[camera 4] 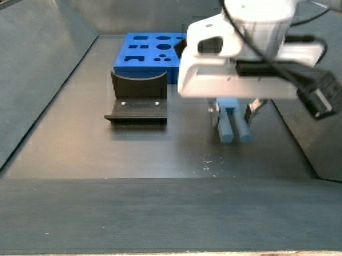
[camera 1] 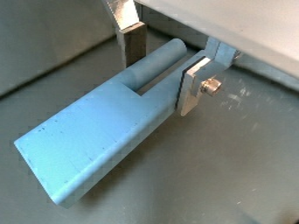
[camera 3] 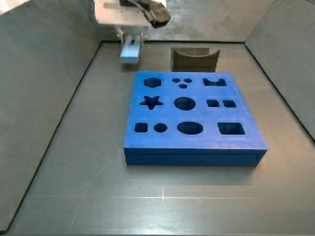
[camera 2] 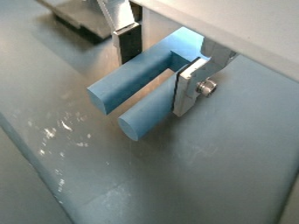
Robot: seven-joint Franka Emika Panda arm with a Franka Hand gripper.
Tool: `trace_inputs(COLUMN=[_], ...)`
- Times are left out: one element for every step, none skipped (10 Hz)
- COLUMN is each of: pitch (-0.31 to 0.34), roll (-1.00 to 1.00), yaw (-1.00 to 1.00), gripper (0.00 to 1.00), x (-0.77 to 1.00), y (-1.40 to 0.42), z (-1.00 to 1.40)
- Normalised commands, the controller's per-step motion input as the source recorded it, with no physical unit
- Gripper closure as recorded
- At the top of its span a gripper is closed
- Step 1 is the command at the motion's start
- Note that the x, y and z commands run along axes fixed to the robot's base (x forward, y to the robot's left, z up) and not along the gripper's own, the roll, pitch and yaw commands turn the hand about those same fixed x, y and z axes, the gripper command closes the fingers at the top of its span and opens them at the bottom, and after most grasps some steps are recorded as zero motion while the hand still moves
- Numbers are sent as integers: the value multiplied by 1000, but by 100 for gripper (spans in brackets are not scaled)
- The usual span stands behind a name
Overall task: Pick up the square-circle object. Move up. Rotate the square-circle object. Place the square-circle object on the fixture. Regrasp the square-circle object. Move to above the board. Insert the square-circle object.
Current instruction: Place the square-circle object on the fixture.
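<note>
In both wrist views the jaws of the gripper [camera 1: 163, 68] straddle the peg [camera 1: 100, 131], plates close at each flank; they already clench it. The peg is held above the floor, so step 1, the pick-up, looks under way and all else remains. Farther off, the fixture [camera 3: 193, 59] stands vacant behind the board [camera 3: 191, 120].

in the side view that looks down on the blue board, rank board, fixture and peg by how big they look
1. the board, by far
2. the fixture
3. the square-circle object, held in the tool; only part of it shows, so its place behind the fixture is unsure
</note>
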Motion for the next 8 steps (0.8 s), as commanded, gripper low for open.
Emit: trace_inputs(pitch=[71,68,73,72,77,77,84,90], roll=[26,38,51,59,75,82,95,97], yaw=[-15,-18,-20,-21,-24,-25,-24,-22], gripper=[100,100,100,100,100,100,100,100], x=[-16,-20,-26,-26,-30,-32,-37,-40], y=[2,3,4,5,7,9,13,14], z=[1000,1000,1000,1000,1000,1000,1000,1000])
